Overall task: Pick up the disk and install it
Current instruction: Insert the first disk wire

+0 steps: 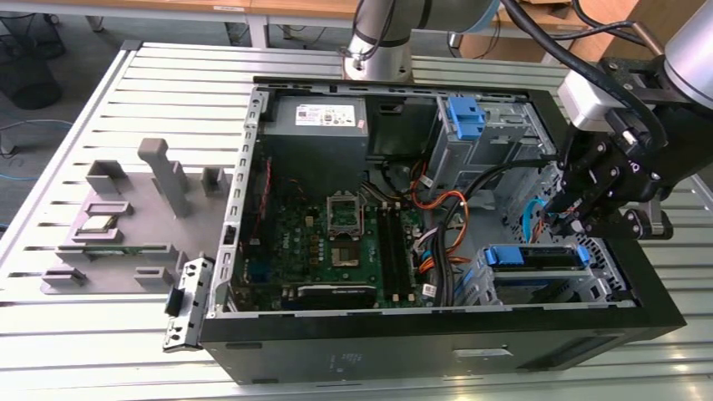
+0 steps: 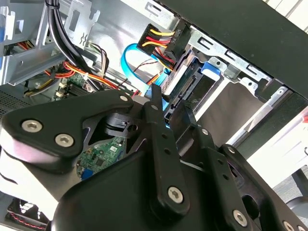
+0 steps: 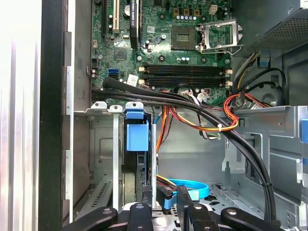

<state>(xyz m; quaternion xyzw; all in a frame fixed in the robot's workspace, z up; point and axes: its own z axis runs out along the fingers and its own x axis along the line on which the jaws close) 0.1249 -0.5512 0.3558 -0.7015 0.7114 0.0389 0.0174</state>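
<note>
The disk sits in the drive bay at the front corner of the open computer case, on the exterior view's right, with its blue caddy facing up. In the first wrist view the disk stands edge-on in its metal slot, blue tab toward the motherboard. My gripper hovers right above that bay. Its two black fingers stand apart, one at the disk's end and the other beside it; a blue cable plug shows in the gap. In the second wrist view the gripper points at the disk.
Black and orange cables run close past the bay. The motherboard, a grey power supply and an upper bay with a blue caddy fill the case. A grey fixture and a loose bracket lie beside it.
</note>
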